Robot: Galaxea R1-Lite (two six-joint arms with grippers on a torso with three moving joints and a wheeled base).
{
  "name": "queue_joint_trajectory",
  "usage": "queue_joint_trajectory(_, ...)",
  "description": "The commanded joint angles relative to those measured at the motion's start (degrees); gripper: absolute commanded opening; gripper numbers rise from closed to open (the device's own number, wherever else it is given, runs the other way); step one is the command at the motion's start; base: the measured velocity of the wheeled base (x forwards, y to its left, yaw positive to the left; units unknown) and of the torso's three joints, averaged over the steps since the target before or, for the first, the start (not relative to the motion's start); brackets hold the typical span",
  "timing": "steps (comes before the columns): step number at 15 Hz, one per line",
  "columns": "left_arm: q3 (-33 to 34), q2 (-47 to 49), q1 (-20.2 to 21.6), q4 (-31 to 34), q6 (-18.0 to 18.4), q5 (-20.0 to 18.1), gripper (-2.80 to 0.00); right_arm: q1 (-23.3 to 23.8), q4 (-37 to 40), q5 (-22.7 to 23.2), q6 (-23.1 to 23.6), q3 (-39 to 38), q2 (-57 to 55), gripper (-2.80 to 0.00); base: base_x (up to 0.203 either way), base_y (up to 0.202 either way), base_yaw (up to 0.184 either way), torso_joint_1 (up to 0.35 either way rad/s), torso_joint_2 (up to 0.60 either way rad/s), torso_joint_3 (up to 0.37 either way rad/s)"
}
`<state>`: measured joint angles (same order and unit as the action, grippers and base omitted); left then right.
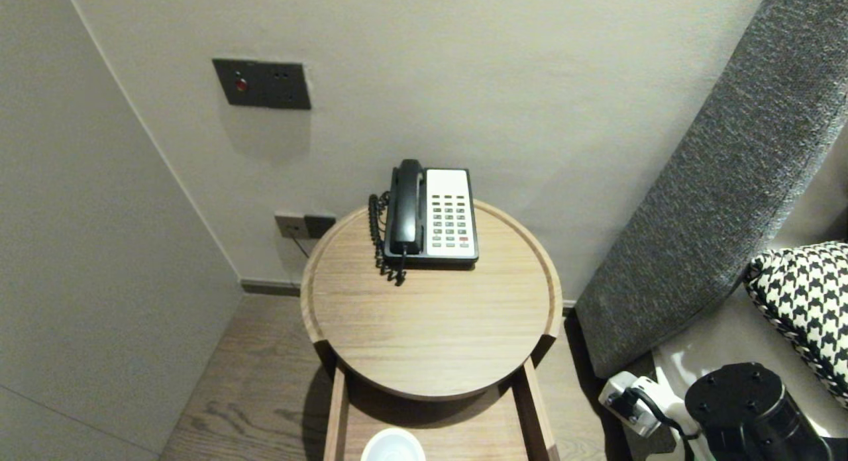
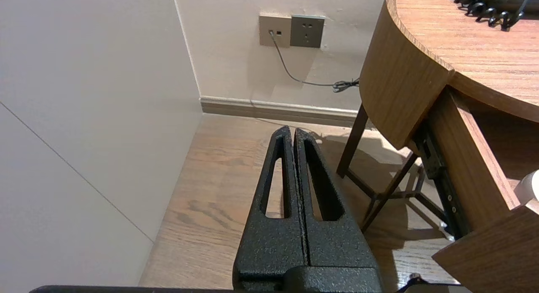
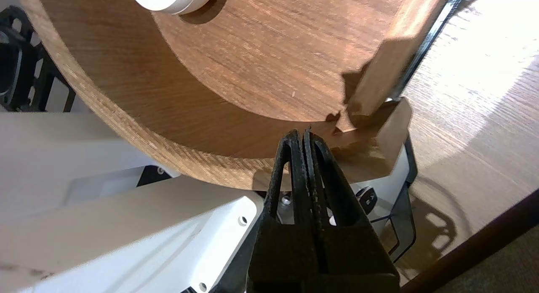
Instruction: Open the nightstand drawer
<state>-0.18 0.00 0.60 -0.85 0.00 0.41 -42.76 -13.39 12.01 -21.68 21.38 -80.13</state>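
At the front rim of the open drawer [image 3: 168,129], close to the corner where its curved front meets a side wall, the right gripper [image 3: 304,135] has its fingers pressed together with nothing between them. The tips sit just at the wood's upper edge, and whether they touch it cannot be told. That drawer hangs under the round wooden worktop [image 1: 430,322] and juts out toward the robot, its floor in plain sight. A white cup [image 1: 393,446] stands on the drawer floor, on the robot's left of the middle and well apart from the right gripper. Only the black wrist of the right arm [image 1: 748,408] shows from the head camera, low at the right, beside a grey upholstered headboard [image 1: 715,203] and a houndstooth cushion [image 1: 801,295]. The left gripper [image 2: 291,131] is parked low at the robot's left of the drawer, over the wooden floor [image 2: 219,192], its fingers shut flat against each other and empty, pointing toward the wall socket [image 2: 291,30] and the thin cable plugged in next to it. On the far part of the worktop, near the wall, sits a telephone [image 1: 450,212] with a pale keypad. Its black handset [image 1: 406,206] lies in the cradle on the left, and the coiled cord [image 1: 379,232] trails down beside it onto the wood. Higher on the wall is a dark switch panel [image 1: 262,83] with a red dot.
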Motion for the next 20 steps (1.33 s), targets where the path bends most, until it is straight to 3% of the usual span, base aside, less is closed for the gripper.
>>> queue_joint_trajectory(1, 0.0, -0.1, 0.0, 0.0, 0.0, 0.0, -2.80, 0.5, -0.2, 0.0, -0.2, 0.9, 0.2, -2.80, 0.000, 0.000, 0.000, 0.000, 0.00, 0.000)
queue_joint_trajectory(10, 0.0, -0.1, 0.0, 0.0, 0.0, 0.0, -2.80, 2.5, 0.6, -0.3, -1.1, 11.4, 1.7, -2.80, 0.000, 0.000, 0.000, 0.000, 0.00, 0.000)
queue_joint_trajectory(16, 0.0, -0.1, 0.0, 0.0, 0.0, 0.0, -2.80, 2.1, 22.4, -2.2, -1.7, 24.8, 2.5, -2.80, 0.000, 0.000, 0.000, 0.000, 0.00, 0.000)
queue_joint_trajectory(20, 0.0, -0.1, 0.0, 0.0, 0.0, 0.0, -2.80, 2.4, 30.4, -2.8, -1.5, 28.8, 3.5, -2.80, 0.000, 0.000, 0.000, 0.000, 0.00, 0.000)
